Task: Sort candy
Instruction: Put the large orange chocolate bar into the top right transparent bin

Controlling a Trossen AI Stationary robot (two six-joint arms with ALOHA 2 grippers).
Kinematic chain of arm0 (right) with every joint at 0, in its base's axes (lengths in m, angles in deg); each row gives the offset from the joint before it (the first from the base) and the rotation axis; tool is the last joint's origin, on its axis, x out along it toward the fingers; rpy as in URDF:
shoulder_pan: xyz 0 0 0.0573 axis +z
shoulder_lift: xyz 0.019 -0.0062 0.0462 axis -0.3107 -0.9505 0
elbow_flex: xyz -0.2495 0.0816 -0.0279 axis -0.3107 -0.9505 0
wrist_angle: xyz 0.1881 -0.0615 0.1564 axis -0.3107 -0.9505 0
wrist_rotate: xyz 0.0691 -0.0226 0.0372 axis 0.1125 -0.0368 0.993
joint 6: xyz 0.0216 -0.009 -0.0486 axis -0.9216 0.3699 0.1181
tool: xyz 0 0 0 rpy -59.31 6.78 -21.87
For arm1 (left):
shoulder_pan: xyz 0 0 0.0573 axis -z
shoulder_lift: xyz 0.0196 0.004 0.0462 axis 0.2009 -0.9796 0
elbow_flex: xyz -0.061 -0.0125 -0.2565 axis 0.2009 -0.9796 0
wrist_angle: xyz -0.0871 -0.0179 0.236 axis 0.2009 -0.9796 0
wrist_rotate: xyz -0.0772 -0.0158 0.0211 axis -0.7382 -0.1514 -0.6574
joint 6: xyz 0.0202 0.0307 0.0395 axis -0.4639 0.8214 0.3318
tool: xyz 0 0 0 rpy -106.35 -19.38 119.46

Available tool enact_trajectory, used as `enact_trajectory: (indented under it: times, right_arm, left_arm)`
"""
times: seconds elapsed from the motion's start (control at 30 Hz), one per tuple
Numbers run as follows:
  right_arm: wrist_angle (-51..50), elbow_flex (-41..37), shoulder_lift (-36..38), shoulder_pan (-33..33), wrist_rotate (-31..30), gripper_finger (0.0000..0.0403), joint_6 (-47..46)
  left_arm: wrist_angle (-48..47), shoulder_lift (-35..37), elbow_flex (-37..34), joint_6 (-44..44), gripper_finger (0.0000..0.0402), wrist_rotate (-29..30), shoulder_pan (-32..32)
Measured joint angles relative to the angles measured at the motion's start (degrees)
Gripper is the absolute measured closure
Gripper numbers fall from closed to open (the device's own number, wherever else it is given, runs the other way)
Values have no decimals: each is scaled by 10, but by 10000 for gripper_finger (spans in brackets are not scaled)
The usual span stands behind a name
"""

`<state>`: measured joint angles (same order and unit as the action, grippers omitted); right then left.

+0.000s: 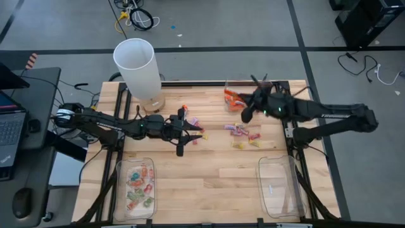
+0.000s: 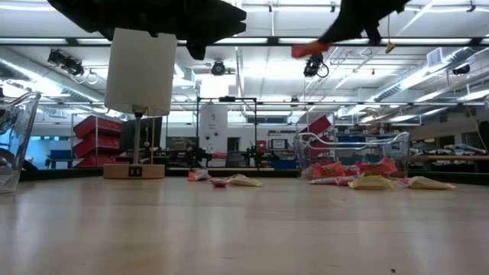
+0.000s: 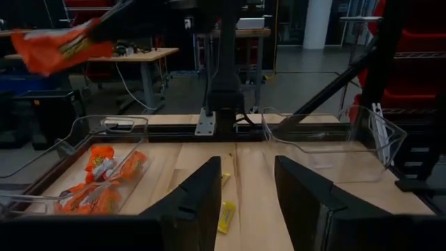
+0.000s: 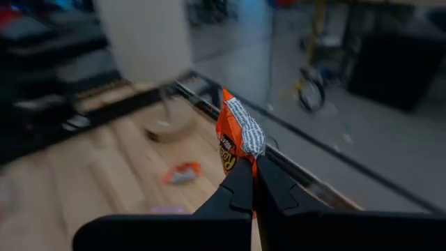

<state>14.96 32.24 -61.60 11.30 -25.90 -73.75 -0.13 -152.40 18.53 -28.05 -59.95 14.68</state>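
Item: we log an orange candy [image 4: 237, 136] clamped in the right end effector [image 4: 252, 183], above the counter [image 1: 209, 171]; left end effector [image 3: 247, 192] fingers apart, holding nothing.

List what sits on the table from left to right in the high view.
Clear tray holding candy → white lamp → left end effector → loose candy → right end effector gripping an orange candy → clear tray.

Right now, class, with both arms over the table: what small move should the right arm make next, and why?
Probably carry its load to the far tray and let go. The right gripper is shut on an orange candy, raised above the wood, and that tray already holds orange wrappers. The left gripper, fingers apart, hovers over scattered sweets.
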Motion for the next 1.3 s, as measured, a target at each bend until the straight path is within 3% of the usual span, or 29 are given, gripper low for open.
enact_trajectory:
  times: [0.4,0.57,0.87,1.3]
  right_arm:
    - [-109,19,-25,-242,242,403,-42]
    - [-165,19,-60,-325,311,403,-46]
    - [-192,19,-150,-411,367,403,-22]
    - [-192,19,-276,-439,388,402,23]
  left_arm:
    - [-29,0,0,0,265,0,0]
    - [-29,0,0,-2,265,0,0]
    - [-28,0,0,-2,265,0,0]
    - [-47,0,0,-1,265,0,0]
